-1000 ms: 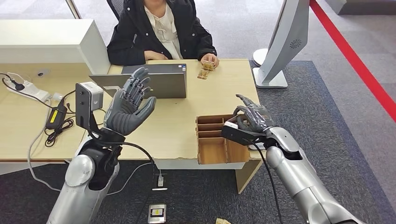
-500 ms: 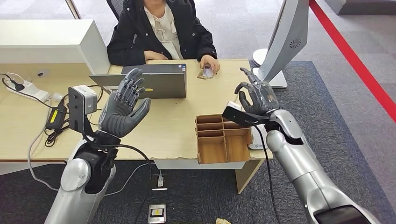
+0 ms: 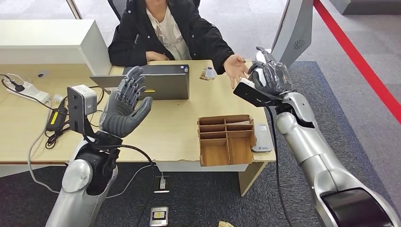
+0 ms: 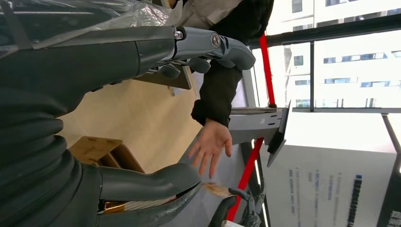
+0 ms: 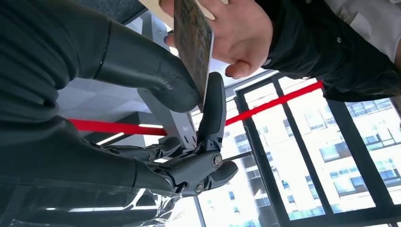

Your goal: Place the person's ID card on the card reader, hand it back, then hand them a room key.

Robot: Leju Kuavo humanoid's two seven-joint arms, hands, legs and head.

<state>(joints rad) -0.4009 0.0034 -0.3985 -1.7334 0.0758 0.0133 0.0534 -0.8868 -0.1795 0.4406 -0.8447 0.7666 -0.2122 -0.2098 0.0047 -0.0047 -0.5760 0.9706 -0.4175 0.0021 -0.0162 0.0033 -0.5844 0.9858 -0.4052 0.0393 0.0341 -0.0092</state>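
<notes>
My right hand [image 3: 269, 75] is raised over the desk's far right corner and pinches a patterned room key card [image 5: 194, 42] between thumb and a finger [image 5: 213, 109]. The person's open hand [image 3: 235, 67] is held palm up right beside it, close to the card's far edge [image 4: 217, 190]. Another small card [image 3: 208, 73] lies on the desk in front of the person. The white card reader [image 3: 261, 138] sits at the desk's right edge beside the wooden box [image 3: 224, 139]. My left hand [image 3: 125, 104] is raised over the desk's left part, fingers spread, holding nothing.
A laptop [image 3: 161, 80] stands between me and the person. A tilted white monitor [image 3: 293, 33] rises at the far right. Cables and a power strip [image 3: 28, 90] lie at the left. A white cabinet [image 3: 52, 42] sits at the far left.
My right hand rose from the wooden box and travelled forward to the person. The person's hand left the card on the desk and opened palm up beside my hand.
</notes>
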